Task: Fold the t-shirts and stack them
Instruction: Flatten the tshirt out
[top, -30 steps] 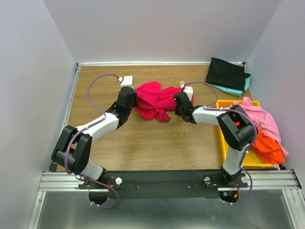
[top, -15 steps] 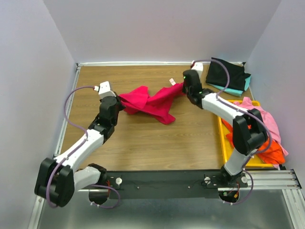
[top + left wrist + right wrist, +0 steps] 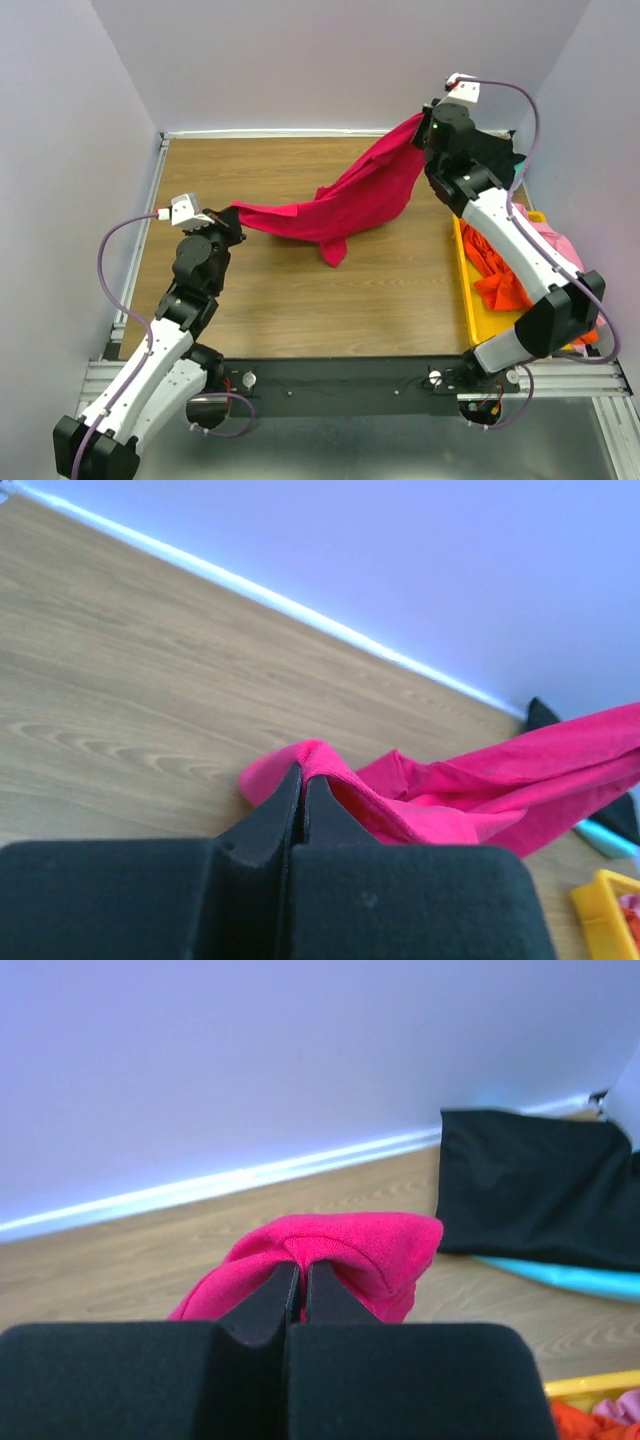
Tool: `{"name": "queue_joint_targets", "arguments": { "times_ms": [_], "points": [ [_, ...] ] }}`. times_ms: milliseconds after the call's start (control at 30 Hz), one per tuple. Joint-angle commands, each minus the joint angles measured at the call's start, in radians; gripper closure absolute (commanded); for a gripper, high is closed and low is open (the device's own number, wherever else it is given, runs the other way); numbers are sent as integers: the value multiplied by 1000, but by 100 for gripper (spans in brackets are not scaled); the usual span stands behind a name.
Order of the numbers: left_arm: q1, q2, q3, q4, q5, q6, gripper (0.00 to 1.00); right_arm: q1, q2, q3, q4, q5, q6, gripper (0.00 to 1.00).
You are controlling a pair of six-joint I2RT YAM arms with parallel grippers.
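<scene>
Left gripper (image 3: 232, 213) and right gripper (image 3: 428, 128) both clamped on crimson t-shirt (image 3: 350, 200), slung between them, middle sagging. Draw apart evenly till taut, then lay flat on table (image 3: 290, 295).

Wood-grain table (image 3: 280, 300), walled in on three sides. Standing at its right edge, a yellow bin (image 3: 467, 295). Just beyond the bin, in the far corner, a folded black shirt (image 3: 530, 1185) lying flat on a teal shirt (image 3: 575, 1280), with a teal edge peeking out toward the bin. Left of the bin, the drooping tip of a red shirt (image 3: 355, 205) low over the wood, contact unclear.
</scene>
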Motion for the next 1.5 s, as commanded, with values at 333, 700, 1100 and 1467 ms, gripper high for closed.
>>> {"name": "queue_joint_targets", "arguments": {
  "times_ms": [333,700,1100,1467],
  "points": [
    [6,95,-82,91,82,-42,100,-27,214,382,-11,-117,-92,100],
    [4,190,-145,64,125,-31,13,-29,476,345,-74,-339,49,0],
    [-153,609,53,201,38,109,23,-27,131,-295,27,-375,197,0],
    [-237,951,311,127,-74,132,36,-27,-84,-553,83,-338,241,0]
  ]
}}
